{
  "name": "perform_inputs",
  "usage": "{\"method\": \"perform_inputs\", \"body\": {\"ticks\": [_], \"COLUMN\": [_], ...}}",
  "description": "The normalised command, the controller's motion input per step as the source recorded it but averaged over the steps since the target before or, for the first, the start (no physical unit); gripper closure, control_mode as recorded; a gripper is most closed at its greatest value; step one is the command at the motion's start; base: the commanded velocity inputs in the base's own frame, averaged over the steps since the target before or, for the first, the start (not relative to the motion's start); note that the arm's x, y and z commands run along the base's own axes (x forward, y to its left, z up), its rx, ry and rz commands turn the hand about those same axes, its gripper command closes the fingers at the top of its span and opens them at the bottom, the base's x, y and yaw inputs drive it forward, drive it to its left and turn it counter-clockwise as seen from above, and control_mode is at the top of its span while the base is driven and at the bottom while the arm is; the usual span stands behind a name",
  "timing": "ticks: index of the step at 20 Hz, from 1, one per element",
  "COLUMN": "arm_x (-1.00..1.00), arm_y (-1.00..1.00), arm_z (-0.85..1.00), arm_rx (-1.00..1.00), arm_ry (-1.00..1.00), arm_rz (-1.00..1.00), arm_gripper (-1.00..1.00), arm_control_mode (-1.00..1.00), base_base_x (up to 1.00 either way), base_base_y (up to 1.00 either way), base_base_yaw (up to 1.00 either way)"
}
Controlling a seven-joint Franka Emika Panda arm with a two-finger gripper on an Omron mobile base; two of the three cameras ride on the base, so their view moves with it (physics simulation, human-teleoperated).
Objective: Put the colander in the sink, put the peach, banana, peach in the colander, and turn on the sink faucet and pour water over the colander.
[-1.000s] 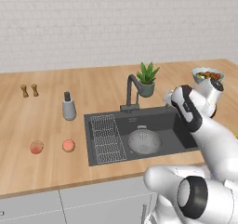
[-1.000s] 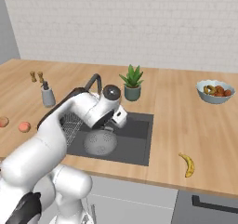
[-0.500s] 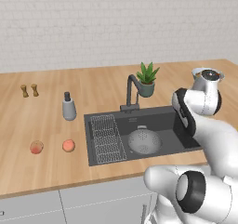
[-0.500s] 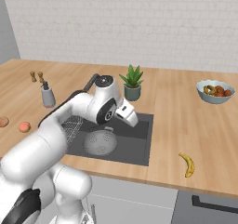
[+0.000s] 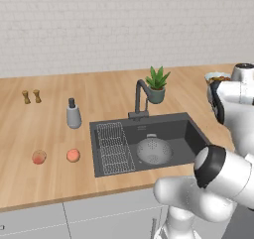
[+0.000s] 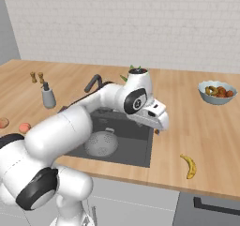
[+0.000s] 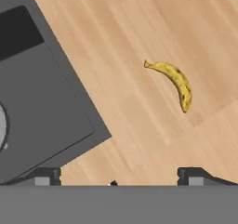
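Observation:
The silvery perforated colander [image 5: 154, 150] [image 6: 104, 144] sits in the dark grey sink [image 5: 191, 134] [image 6: 137, 143], right of the wire rack. On the wood counter right of the sink lies the yellow banana [image 6: 189, 166] [image 7: 174, 81]. My gripper [image 6: 156, 131] [image 7: 120, 179] hangs open over the counter just past the sink's right rim, short of the banana, with nothing between its wide-apart fingertips [image 7: 195, 175]. Two peaches [image 5: 73, 155] [image 5: 38, 157] rest on the counter left of the sink. The dark faucet [image 5: 140, 96] stands behind the basin; no water stream shows.
A grey soap dispenser [image 5: 73, 115] stands left of the sink, with two small shakers [image 5: 31, 96] farther back. A potted plant [image 5: 157, 84] sits behind the faucet. A blue-grey bowl of fruit [image 6: 216, 92] is at the back right.
The arm has swung right, from above the sink to over the counter beside its right rim, nearer the banana. The colander has stayed in the sink.

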Motion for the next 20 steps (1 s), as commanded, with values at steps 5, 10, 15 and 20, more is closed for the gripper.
{"method": "perform_inputs", "body": {"ticks": [5,10,15,20], "arm_x": [-0.68,-0.2,0.0,0.02], "arm_y": [-0.95,-0.59,-0.54,-0.7], "arm_z": [-0.38,-0.51,-0.29,-0.41], "arm_rx": [0.06,0.0,0.0,0.01], "arm_ry": [0.03,0.06,0.1,0.02], "arm_rz": [0.06,0.12,0.12,0.11], "arm_gripper": [-1.0,-1.0,-1.0,-1.0], "arm_control_mode": [-1.0,-1.0,-1.0,-1.0], "base_base_x": [0.0,0.0,0.0,0.0], "base_base_y": [0.0,0.0,0.0,0.0], "base_base_yaw": [0.0,0.0,0.0,0.0]}}
